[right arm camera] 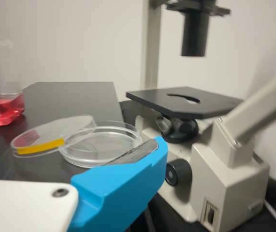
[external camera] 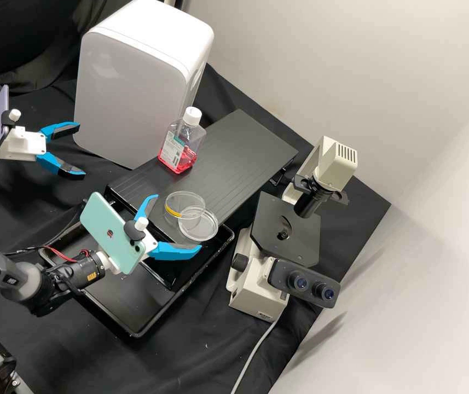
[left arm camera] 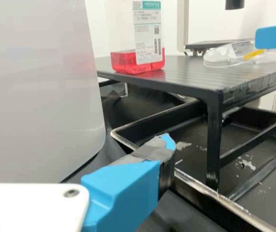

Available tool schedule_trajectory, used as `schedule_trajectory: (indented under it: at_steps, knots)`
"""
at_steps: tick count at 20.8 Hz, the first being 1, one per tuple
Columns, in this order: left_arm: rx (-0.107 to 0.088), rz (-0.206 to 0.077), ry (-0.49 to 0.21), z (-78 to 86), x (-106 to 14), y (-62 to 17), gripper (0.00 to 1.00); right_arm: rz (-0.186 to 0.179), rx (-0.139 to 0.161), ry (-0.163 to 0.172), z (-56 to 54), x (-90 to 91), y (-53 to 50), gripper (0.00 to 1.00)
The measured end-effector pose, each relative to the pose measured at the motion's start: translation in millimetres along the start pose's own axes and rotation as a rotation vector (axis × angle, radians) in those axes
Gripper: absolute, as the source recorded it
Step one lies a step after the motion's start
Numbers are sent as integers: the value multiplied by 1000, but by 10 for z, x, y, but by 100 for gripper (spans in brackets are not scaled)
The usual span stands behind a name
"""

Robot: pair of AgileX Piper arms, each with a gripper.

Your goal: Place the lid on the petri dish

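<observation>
The right claw (external camera: 178, 223) gapes wide just beside the lid (external camera: 181, 203), seemingly lined up to grasp it. The lid leans on the petri dish (external camera: 201, 225) rim atop the black rack (external camera: 245, 153); the left claw (external camera: 81, 150) hangs spread, well apart.

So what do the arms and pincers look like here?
Both arms are dark grey. Each pincer has a white body, a white knob and two bright blue fingers with dark grey pads. The left pincer carries a lilac phone-like block at the wrist, the right pincer a mint-green one. Thin red and black wires run by the right wrist.
</observation>
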Motion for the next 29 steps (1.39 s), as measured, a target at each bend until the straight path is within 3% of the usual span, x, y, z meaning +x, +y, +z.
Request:
schedule_trajectory:
  at_steps: [3,6,10,18,29]
  knots:
    - [0,-1,1,-1,0,-2,100,26,56,-25,52,2,51,100]
    - [-1,0,3,-3,0,-2,100,49,84,-46,98,6,95,100]
    - [-1,0,3,-3,0,-2,100,35,85,-76,174,34,75,100]
    - [-1,0,3,-3,0,-2,100,-13,66,-59,167,147,19,100]
    - [-7,3,15,-14,0,1,100,-4,67,-45,137,187,41,100]
